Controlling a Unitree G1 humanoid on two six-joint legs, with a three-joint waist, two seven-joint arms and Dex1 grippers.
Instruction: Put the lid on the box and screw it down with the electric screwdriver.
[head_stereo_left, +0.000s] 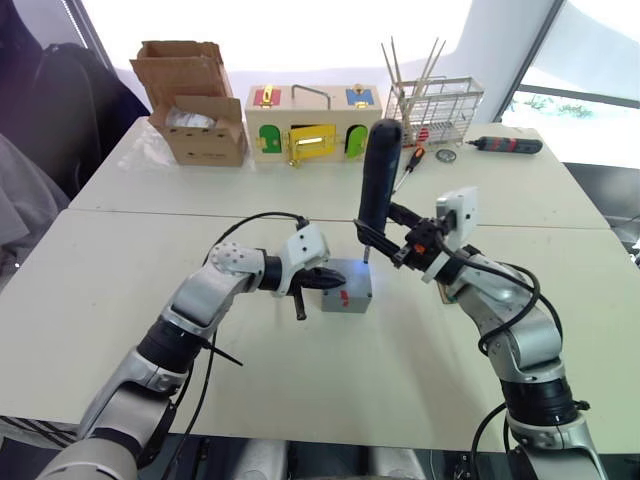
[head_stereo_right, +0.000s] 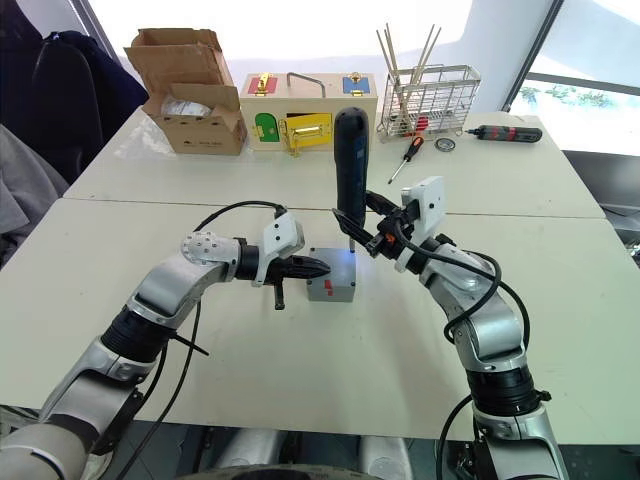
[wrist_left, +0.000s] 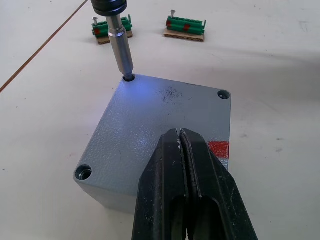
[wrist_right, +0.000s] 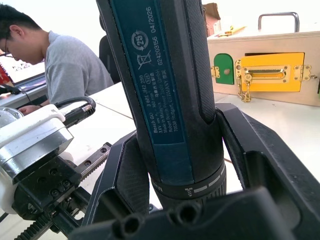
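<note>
left wrist: electric screwdriver (wrist_left: 121, 47) bit in lid (wrist_left: 155, 130) corner hole | right claw (wrist_right: 180, 165) grips barrel

The left gripper (wrist_left: 182, 150) covers the near edge of the lid (wrist_left: 150, 130) and part of the box's red mark (wrist_left: 218, 148). The electric screwdriver (wrist_right: 165, 100) runs past the wrist view's edge; its bit tip (wrist_left: 128, 76) sits sunk in a corner hole.

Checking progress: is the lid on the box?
On: the lid covers the box; driver bit sits in a corner hole.
</note>
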